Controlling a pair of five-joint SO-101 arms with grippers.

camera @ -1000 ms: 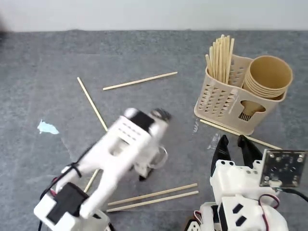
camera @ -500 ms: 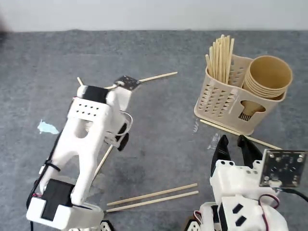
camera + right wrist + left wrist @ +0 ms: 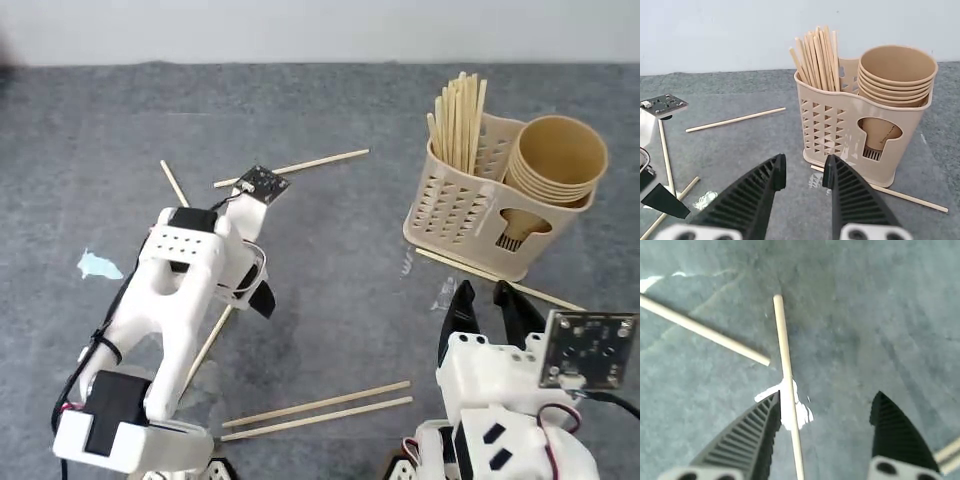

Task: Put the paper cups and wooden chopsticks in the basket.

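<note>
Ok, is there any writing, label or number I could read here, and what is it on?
No readable text anywhere.
The basket and the paper cups: plain, no print; the basket's cut-out is a shape, not a sign.
The circuit board on the right arm's wrist: marks too small to read.

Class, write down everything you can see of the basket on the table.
The basket is beige, plastic-looking, with walls pierced by holes and a keyhole cutout in front. It stands upright on the grey table, far right. One compartment holds upright chopsticks, the other a stack of paper cups. A loose chopstick lies along its base.
</note>
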